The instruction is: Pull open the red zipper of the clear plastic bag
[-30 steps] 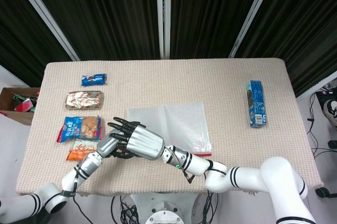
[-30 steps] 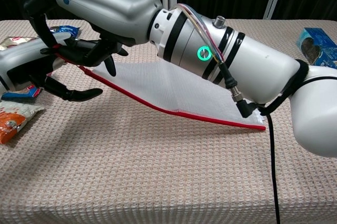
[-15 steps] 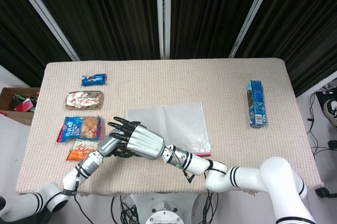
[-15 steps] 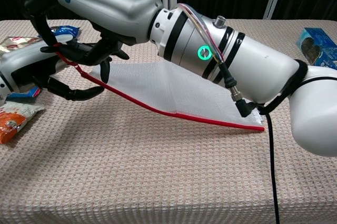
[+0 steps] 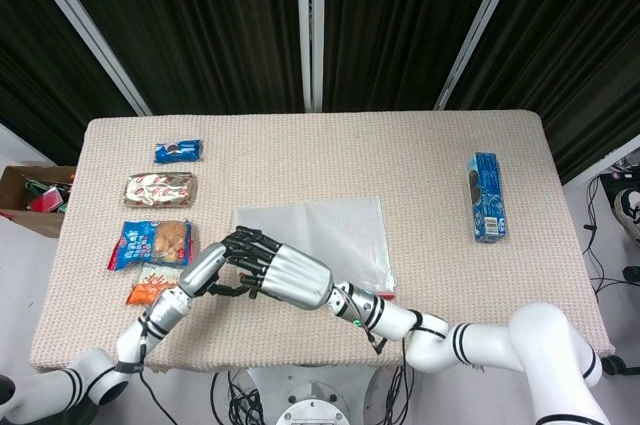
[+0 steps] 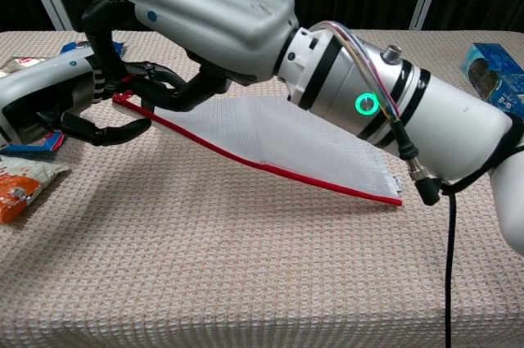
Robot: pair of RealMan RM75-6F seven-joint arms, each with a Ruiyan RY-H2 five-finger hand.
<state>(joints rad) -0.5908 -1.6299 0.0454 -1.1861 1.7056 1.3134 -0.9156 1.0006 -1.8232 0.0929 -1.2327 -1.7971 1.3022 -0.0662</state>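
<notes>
From the head view, the clear plastic bag [image 5: 315, 240] with its red zipper [image 5: 385, 293] is lying mid-table on the beige woven tablecloth [image 5: 400, 160], black curtains [image 5: 200, 25] hanging behind. Left of the bag, snack packets are sitting in a column, a blue one [image 5: 178, 151] farthest back; their writing is too small to read. A blue box [image 5: 486, 196] is resting well right of the bag.

From the chest view, only the right hand [image 6: 196, 16] is pinching the bag's raised left corner at the zipper.
</notes>
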